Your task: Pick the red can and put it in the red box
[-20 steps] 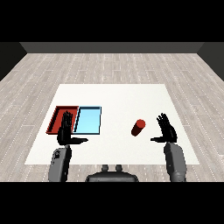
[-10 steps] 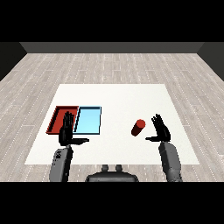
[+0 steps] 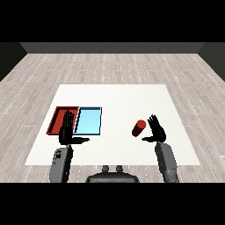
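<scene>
Reach step in hand: my right hand (image 3: 157,131) stands wide open just beside the red can (image 3: 139,128), not yet gripping; next, I judge, close round it for the red tray (image 3: 57,119)

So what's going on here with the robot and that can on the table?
The robot's right hand is open beside the red can, which stands on the white table; the hand has moved in toward it over the last second but has not closed round it. The left hand hovers open at the near edge of the red tray, which lies side by side with the light blue tray. The can is not yet picked up.
</scene>
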